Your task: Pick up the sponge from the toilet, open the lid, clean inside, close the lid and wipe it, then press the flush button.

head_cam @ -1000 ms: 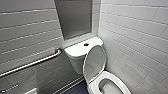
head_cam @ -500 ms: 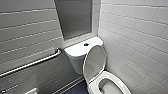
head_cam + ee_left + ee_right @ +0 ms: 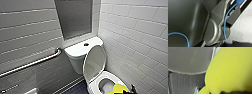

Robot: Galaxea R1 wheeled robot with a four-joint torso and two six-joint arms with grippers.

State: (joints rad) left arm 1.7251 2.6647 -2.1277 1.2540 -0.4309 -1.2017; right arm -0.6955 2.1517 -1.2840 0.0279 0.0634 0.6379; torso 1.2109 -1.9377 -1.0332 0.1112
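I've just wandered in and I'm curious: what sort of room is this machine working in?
A bathroom, probably an accessible toilet stall. There is a white toilet with its lid raised, a metal grab bar on the wall beside it, and tiled walls.

A wide, dark, faintly glossy plate (image 3: 183, 18) marks the left wrist. A grey jointed bar (image 3: 217, 16) and thin blue cable (image 3: 224, 25) run alongside.

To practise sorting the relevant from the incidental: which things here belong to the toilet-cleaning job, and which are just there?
Job: sponge, toilet, raised lid, flush button.
Just there: grab bar, tiled wall, grey wall panel.
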